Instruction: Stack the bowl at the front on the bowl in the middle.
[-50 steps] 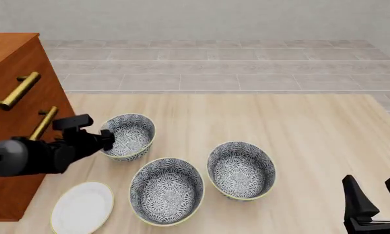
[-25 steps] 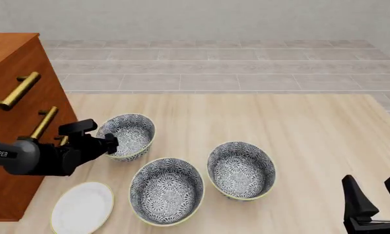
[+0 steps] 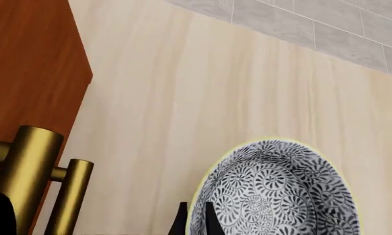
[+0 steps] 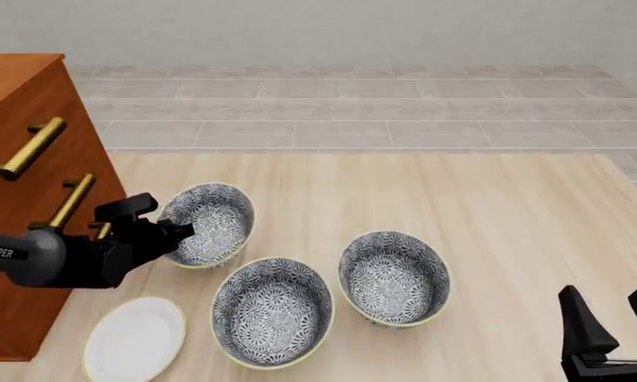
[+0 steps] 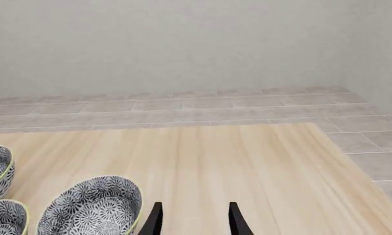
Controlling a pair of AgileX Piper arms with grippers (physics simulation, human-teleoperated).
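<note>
We see jaws L pinched on the thin cream rim of the front bowl, a deep, round, floral ceramic by the wood cabinet. Mid bowl sits on the pale woodgrain bench. Jaws R gape wide w/ nothing held.

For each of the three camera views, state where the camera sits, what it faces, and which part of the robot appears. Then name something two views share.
Front view: fixed above and behind the arms, facing three bowls, the white plate and the cabinet; both arms show.
Left wrist view: behind the left gripper, whose fingers straddle the rim of the far-left bowl.
Right wrist view: behind the right gripper, open, facing the table with bowls at its left.
Shared: front and left wrist views both show the far-left bowl.
</note>
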